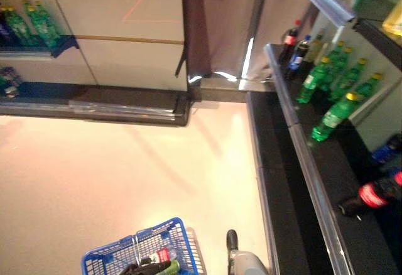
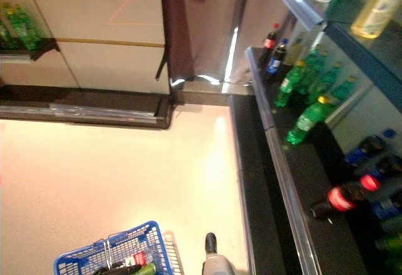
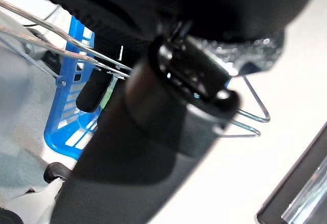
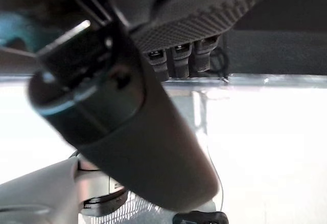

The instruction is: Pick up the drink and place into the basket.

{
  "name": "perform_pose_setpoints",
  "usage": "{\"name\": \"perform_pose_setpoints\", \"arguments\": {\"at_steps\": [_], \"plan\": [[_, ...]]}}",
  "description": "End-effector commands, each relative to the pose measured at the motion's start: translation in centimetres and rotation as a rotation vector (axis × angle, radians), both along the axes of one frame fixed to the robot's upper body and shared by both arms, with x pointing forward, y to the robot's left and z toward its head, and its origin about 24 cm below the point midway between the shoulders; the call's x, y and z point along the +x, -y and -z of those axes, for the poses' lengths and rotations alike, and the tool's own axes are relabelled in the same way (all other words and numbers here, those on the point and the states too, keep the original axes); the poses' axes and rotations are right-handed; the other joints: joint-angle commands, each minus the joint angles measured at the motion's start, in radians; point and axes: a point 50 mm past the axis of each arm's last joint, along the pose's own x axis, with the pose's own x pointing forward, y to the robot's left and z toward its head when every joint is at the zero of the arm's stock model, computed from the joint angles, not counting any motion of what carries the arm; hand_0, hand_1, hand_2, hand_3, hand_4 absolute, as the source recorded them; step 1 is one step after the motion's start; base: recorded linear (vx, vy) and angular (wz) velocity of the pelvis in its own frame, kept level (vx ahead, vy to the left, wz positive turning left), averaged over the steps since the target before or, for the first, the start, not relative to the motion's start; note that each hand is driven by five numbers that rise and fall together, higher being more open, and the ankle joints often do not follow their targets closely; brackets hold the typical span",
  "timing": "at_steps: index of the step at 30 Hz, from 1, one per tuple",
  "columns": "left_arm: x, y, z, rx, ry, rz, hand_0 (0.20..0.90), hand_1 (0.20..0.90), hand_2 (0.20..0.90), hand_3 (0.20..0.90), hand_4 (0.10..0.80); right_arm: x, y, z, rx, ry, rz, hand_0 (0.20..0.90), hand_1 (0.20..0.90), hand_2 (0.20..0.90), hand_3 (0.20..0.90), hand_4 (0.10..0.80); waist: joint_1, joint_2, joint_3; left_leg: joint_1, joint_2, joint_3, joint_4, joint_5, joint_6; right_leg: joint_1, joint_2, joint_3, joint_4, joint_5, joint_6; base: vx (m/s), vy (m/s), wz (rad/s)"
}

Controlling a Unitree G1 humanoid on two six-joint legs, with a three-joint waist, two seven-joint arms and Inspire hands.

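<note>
A blue plastic basket (image 1: 144,253) hangs low in front of me over the pale floor. My left hand (image 1: 143,267) is curled round its wire handles (image 3: 245,124). Inside the basket lie a bottle with a red label (image 1: 162,255) and something green (image 1: 169,266). My right hand (image 1: 232,240) is outside both eye views, fingers relaxed and holding nothing; its thumb (image 4: 127,132) fills the right wrist view. On the dark shelf (image 1: 352,225) to the right, a cola bottle (image 1: 375,194) stands upright, apart from both hands.
Several green bottles (image 1: 333,115) and dark cola bottles (image 1: 294,46) stand along the right shelf behind a metal rail (image 1: 314,174). Another shelf with green bottles (image 1: 28,27) is at the far left. A low dark plinth (image 1: 94,105) runs along the back wall.
</note>
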Motion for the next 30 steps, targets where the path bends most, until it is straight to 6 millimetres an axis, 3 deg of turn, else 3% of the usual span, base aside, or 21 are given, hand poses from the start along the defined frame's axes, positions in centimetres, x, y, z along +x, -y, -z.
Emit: {"name": "perform_pose_setpoints", "arguments": {"at_steps": [1,5,6,8,9,10,12,13,15,16,18,19,20,24,27,30], "plan": [[6.8,-2.5,-3.8,0.077,0.383,0.078,0.3,0.3,0.3,0.2,0.1,1.7,2.0,-0.8,-0.061,0.083,0.039,0.9,0.9,0.9,0.9,0.8,0.016,-0.025,-0.101,-0.07,-0.163,0.065,0.181,0.06,0.006,0.01,0.011,-0.042,-0.027,0.027,0.046,0.257,-0.11,0.27],[7.7,-1.7,-4.0,0.043,0.419,0.07,0.3,0.3,0.3,0.2,0.1,3.1,2.6,-1.2,-0.085,0.125,0.028,0.9,0.9,0.9,0.9,0.8,0.025,-0.022,-0.11,-0.172,-0.149,0.107,0.453,0.203,-0.07,0.057,0.016,-0.101,-0.023,-0.032,0.001,0.178,-0.11,0.13],[7.9,-1.5,-4.1,0.033,0.425,0.074,0.3,0.3,0.3,0.2,0.1,3.2,2.9,-1.3,-0.09,0.134,0.032,0.9,0.9,0.9,0.9,0.8,0.033,-0.031,-0.104,-0.239,-0.131,0.128,0.533,0.233,-0.088,0.08,0.009,-0.115,-0.022,-0.05,-0.011,0.141,-0.113,0.04],[8.2,-1.3,-4.2,0.026,0.427,0.081,0.3,0.3,0.3,0.2,0.1,3.4,3.0,-1.4,-0.089,0.143,0.039,0.9,0.9,0.9,0.9,0.8,0.045,-0.04,-0.096,-0.313,-0.074,0.155,0.573,0.228,-0.087,0.103,0.005,-0.128,-0.022,-0.068,-0.021,0.122,-0.079,-0.13],[8.5,-1.4,-4.4,0.024,0.43,0.08,0.3,0.3,0.3,0.2,0.1,3.6,3.0,-1.5,-0.087,0.149,0.038,0.9,0.9,0.9,0.9,0.8,0.051,-0.048,-0.089,-0.337,-0.04,0.168,0.543,0.216,-0.078,0.116,0.003,-0.12,-0.028,-0.074,-0.021,0.104,-0.038,-0.07],[8.5,-1.4,-4.4,0.024,0.431,0.078,0.3,0.3,0.3,0.2,0.1,3.7,3.0,-1.5,-0.087,0.151,0.035,0.9,0.9,0.9,0.9,0.8,0.053,-0.05,-0.086,-0.34,-0.031,0.174,0.53,0.21,-0.075,0.121,0.005,-0.115,-0.031,-0.076,-0.021,0.195,0.002,0.0],[8.6,-1.8,-4.5,0.03,0.433,0.047,0.3,0.3,0.3,0.2,0.1,4.3,2.9,-1.4,-0.094,0.131,0.003,0.9,0.9,0.9,0.9,0.8,0.058,-0.05,-0.079,-0.304,0.004,0.218,0.286,0.178,-0.046,0.144,0.024,-0.068,-0.046,-0.092,0.0,0.242,0.101,0.02],[8.6,-1.9,-4.5,0.029,0.433,0.042,0.3,0.3,0.3,0.2,0.1,4.2,2.9,-1.4,-0.095,0.125,0.001,0.9,0.9,0.9,0.9,0.8,0.059,-0.042,-0.081,-0.302,0.016,0.214,0.207,0.188,-0.048,0.148,0.034,-0.059,-0.049,-0.098,0.003,0.206,0.156,0.01],[8.7,-2.0,-4.6,0.026,0.432,0.028,0.3,0.3,0.3,0.2,0.1,3.6,3.1,-1.4,-0.108,0.096,0.003,0.9,0.9,0.9,0.9,0.8,0.063,-0.027,-0.08,-0.275,0.062,0.186,-0.004,0.249,-0.077,0.177,0.057,-0.019,-0.064,-0.121,0.014,0.241,0.171,-0.08],[8.7,-2.1,-4.5,0.024,0.431,0.026,0.3,0.3,0.3,0.2,0.1,3.4,3.1,-1.3,-0.112,0.088,0.011,0.9,0.9,0.9,0.9,0.8,0.067,-0.024,-0.08,-0.281,0.076,0.172,-0.037,0.273,-0.088,0.183,0.061,-0.01,-0.066,-0.126,0.015,0.256,0.149,-0.17],[8.0,-2.0,-4.3,0.02,0.432,0.019,0.3,0.3,0.3,0.2,0.1,2.6,3.4,-1.3,-0.121,0.077,0.031,0.9,0.9,0.9,0.9,0.8,0.091,-0.019,-0.063,-0.338,0.132,0.11,-0.077,0.368,-0.121,0.217,0.075,0.037,-0.064,-0.16,0.008,0.293,0.147,-0.28],[7.5,-2.0,-4.2,0.017,0.431,0.016,0.3,0.3,0.3,0.2,0.1,2.2,3.6,-1.4,-0.127,0.074,0.042,0.9,0.9,0.9,0.9,0.8,0.101,-0.017,-0.054,-0.361,0.145,0.081,-0.071,0.393,-0.124,0.228,0.077,0.051,-0.052,-0.176,0.004,0.356,0.184,-0.58],[7.0,-2.0,-4.0,0.015,0.431,0.01,0.3,0.3,0.3,0.2,0.1,2.0,3.7,-1.4,-0.133,0.069,0.043,0.9,0.9,0.9,0.9,0.8,0.108,-0.016,-0.044,-0.38,0.151,0.064,-0.049,0.406,-0.121,0.234,0.077,0.063,-0.038,-0.19,0.0,0.327,0.181,-0.67],[6.6,-2.1,-3.9,0.011,0.43,-0.028,0.3,0.3,0.3,0.2,0.1,1.3,4.1,-1.4,-0.151,0.036,0.042,0.9,0.9,0.9,0.9,0.8,0.119,-0.011,-0.029,-0.37,0.122,0.04,-0.024,0.365,-0.103,0.238,0.08,0.077,0.009,-0.215,0.0,0.338,0.204,-0.44],[7.3,-2.9,-4.5,0.005,0.44,-0.037,0.3,0.3,0.3,0.2,0.1,0.0,3.6,-1.1,-0.122,0.009,0.031,0.9,0.9,0.9,0.9,0.8,0.123,-0.024,-0.028,-0.364,0.084,0.049,0.034,0.295,-0.075,0.234,0.076,0.069,0.078,-0.25,0.003,0.403,0.177,-0.33],[8.3,-3.3,-5.1,0.016,0.467,0.008,0.3,0.3,0.3,0.2,0.1,0.4,2.4,-0.8,-0.072,0.038,0.035,0.9,0.9,0.9,0.9,0.8,0.127,-0.051,-0.019,-0.364,0.044,0.038,0.08,0.24,-0.045,0.187,0.062,0.07,0.149,-0.241,0.023,0.286,0.083,-0.06]]}}
